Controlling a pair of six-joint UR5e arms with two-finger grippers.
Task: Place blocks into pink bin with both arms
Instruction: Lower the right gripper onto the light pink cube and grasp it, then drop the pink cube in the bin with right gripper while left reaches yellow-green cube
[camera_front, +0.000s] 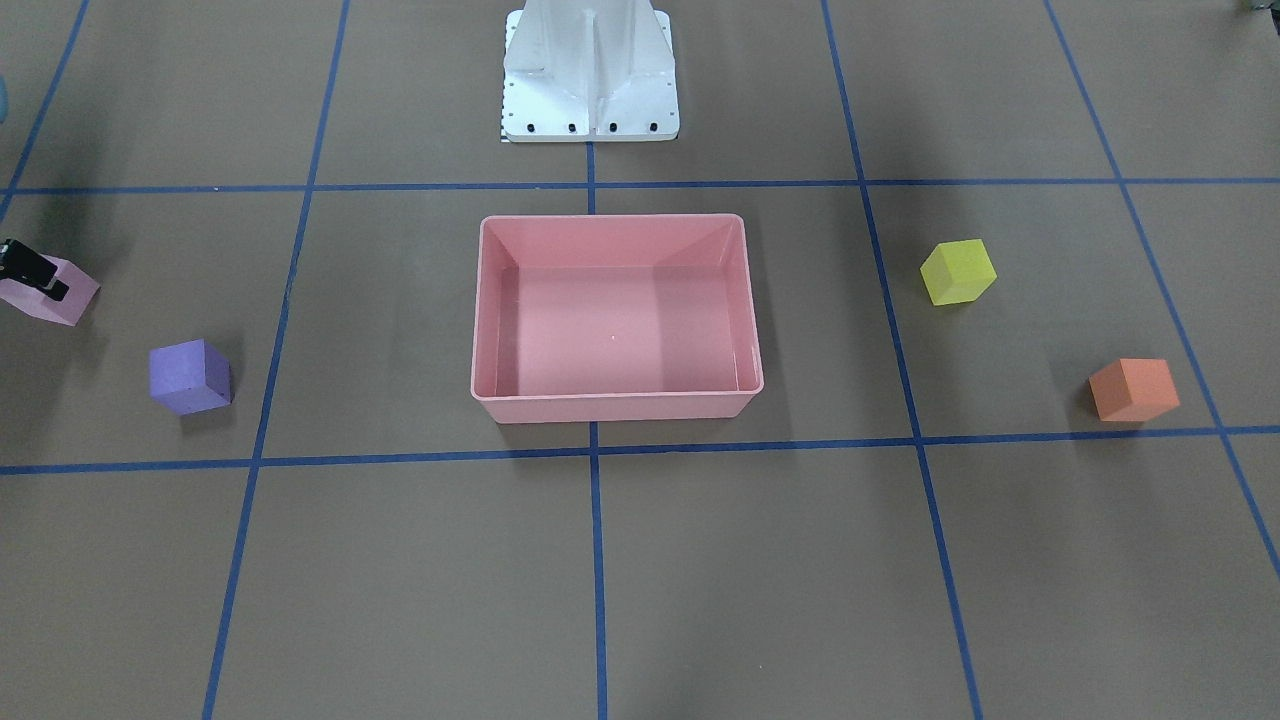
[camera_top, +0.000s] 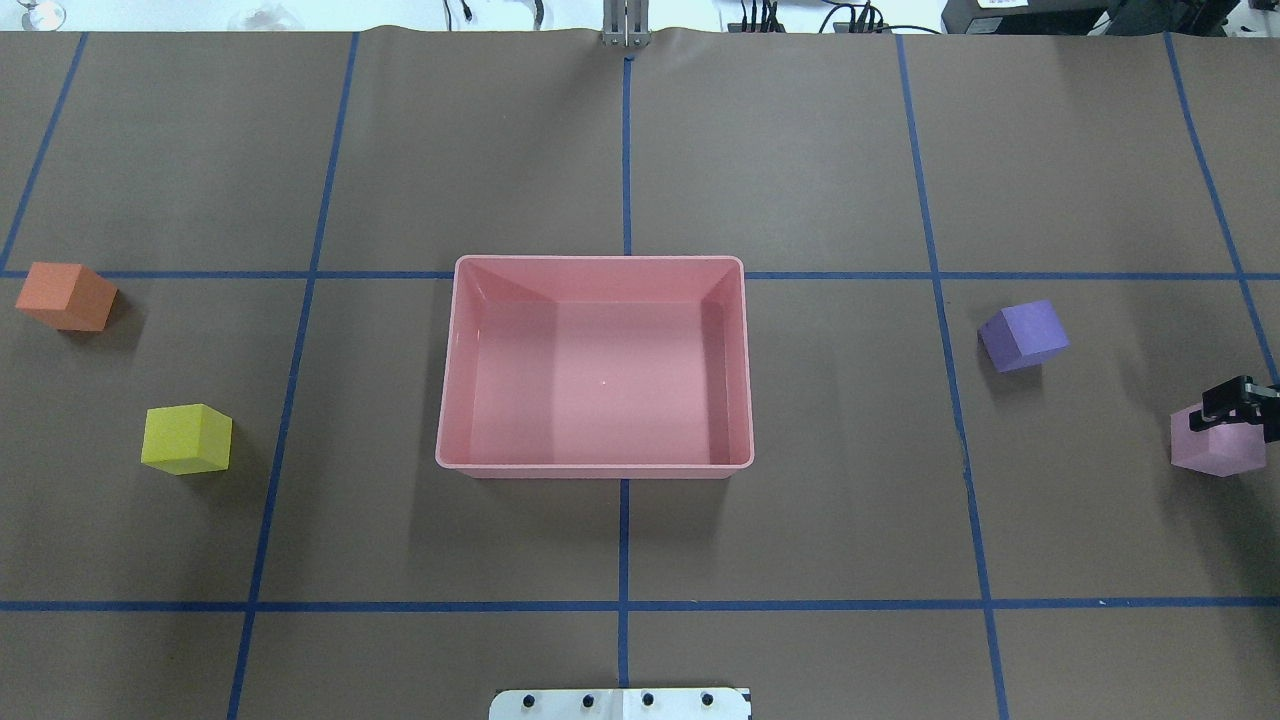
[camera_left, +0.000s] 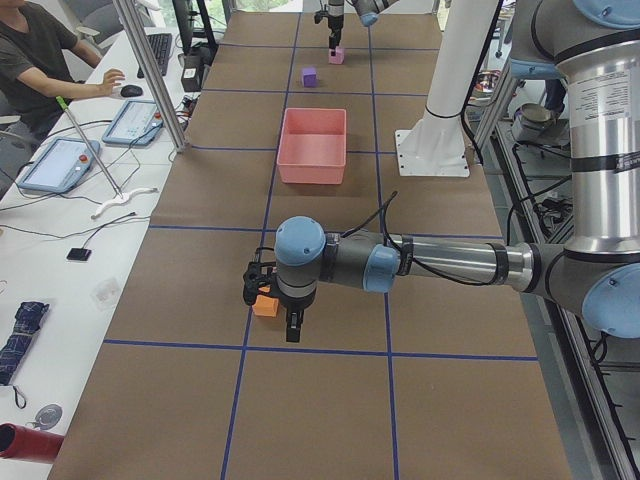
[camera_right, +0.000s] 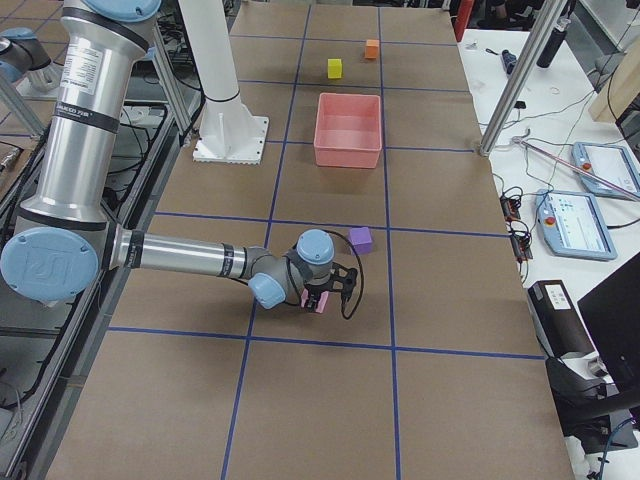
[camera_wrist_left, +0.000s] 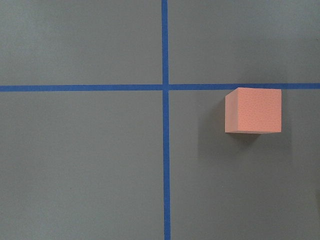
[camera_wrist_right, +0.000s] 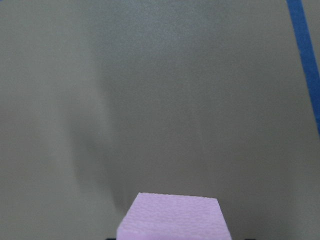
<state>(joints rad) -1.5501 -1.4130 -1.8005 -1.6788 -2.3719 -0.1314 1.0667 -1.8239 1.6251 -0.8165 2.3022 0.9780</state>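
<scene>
The right gripper (camera_top: 1240, 400) straddles the light pink foam cube (camera_top: 1215, 445), four o'clock of the shallow salmon-pink plastic bin (camera_top: 600, 280). The left gripper (camera_left: 258, 288) hovers by the orange foam cube (camera_top: 65, 296), nine o'clock. The left is open, the right closing. Four cubes, one bin: yellow cube (camera_top: 187, 438) at eight, purple cube (camera_top: 1022, 336) at three.

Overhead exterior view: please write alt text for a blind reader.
An empty pink bin sits mid-table, an orange block and a yellow block left of it, a purple block and a light pink block right, black fingers at the last.
</scene>
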